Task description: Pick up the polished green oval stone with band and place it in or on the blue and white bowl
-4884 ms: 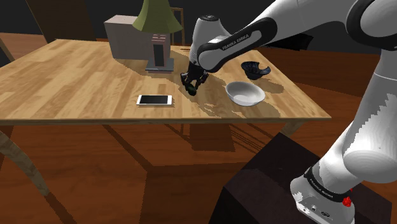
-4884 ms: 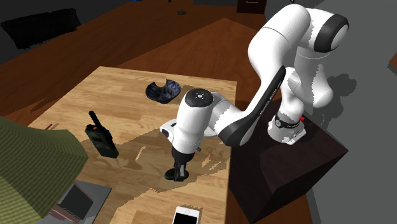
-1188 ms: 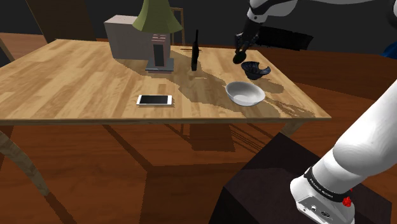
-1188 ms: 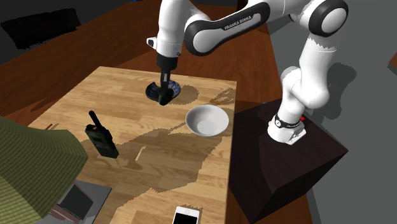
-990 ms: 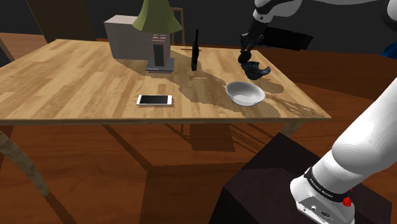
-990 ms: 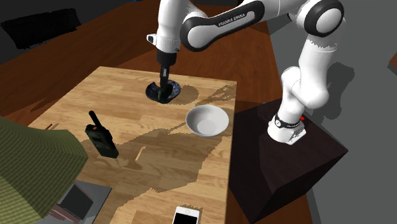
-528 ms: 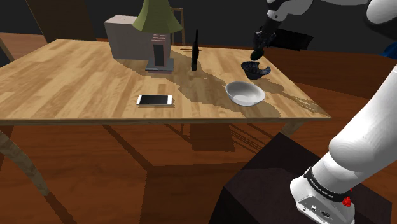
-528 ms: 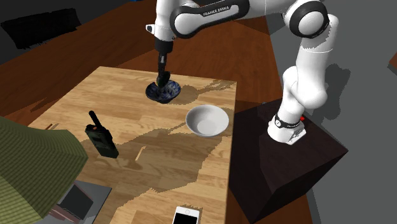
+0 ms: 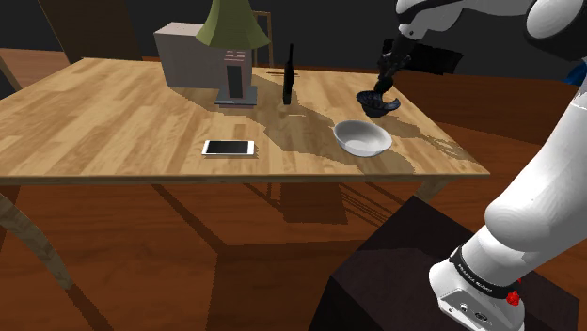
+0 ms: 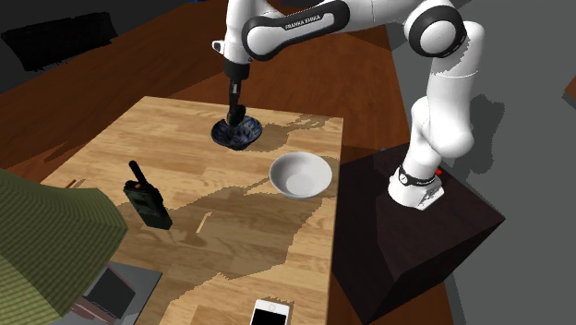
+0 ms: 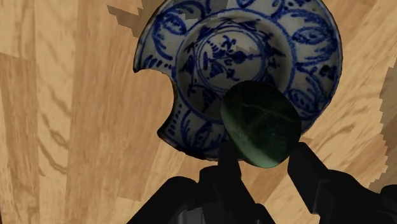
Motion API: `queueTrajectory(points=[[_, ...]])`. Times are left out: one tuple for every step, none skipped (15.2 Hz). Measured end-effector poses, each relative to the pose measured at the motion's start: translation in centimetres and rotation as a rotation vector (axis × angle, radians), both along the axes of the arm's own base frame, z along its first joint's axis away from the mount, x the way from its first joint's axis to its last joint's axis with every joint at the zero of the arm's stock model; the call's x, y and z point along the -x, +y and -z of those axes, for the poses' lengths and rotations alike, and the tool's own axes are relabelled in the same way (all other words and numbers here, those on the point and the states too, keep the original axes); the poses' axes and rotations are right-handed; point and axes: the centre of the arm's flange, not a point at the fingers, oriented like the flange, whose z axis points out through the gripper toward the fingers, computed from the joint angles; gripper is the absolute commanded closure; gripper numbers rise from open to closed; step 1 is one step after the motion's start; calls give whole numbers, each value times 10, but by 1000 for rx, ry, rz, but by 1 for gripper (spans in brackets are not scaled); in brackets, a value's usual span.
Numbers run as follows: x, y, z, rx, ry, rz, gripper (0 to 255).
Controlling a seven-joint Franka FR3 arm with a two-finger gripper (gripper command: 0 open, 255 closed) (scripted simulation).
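The dark green oval stone [image 11: 261, 124] is clasped between my two black fingers. My gripper [image 11: 264, 153] is shut on it just above the blue and white bowl [image 11: 210, 57], whose rim has a notch broken out on one side. In the shoulder view the gripper [image 9: 384, 83] hangs right over the bowl [image 9: 378, 102] at the table's far right. From the second exterior view the gripper [image 10: 235, 118] points straight down at the bowl [image 10: 235, 135] near the far table edge.
A plain white bowl [image 9: 363, 137] sits just in front of the patterned one. A black handheld radio [image 9: 288, 75] stands upright further left, beside a lamp [image 9: 230, 28] and a grey box [image 9: 188, 56]. A white phone [image 9: 229, 148] lies near the table's front edge.
The gripper carried the stone from mid-table up and across to the blue and white bowl; in the last second it settled lower over the bowl.
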Motion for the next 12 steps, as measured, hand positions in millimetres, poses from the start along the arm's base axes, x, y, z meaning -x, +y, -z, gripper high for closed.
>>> queueTrajectory(points=[[0, 0, 5, 0, 0, 0, 255], [-1, 0, 11, 0, 0, 0, 255], [-1, 1, 16, 0, 0, 0, 255], [-1, 1, 21, 0, 0, 0, 255], [-1, 0, 26, 0, 0, 0, 255], [1, 0, 31, 0, 0, 0, 255], [0, 0, 37, 0, 0, 0, 255], [0, 0, 42, 0, 0, 0, 255], [0, -1, 48, 0, 0, 0, 255], [0, 0, 52, 0, 0, 0, 255], [0, 0, 54, 0, 0, 0, 255], [0, 0, 55, 0, 0, 0, 255]])
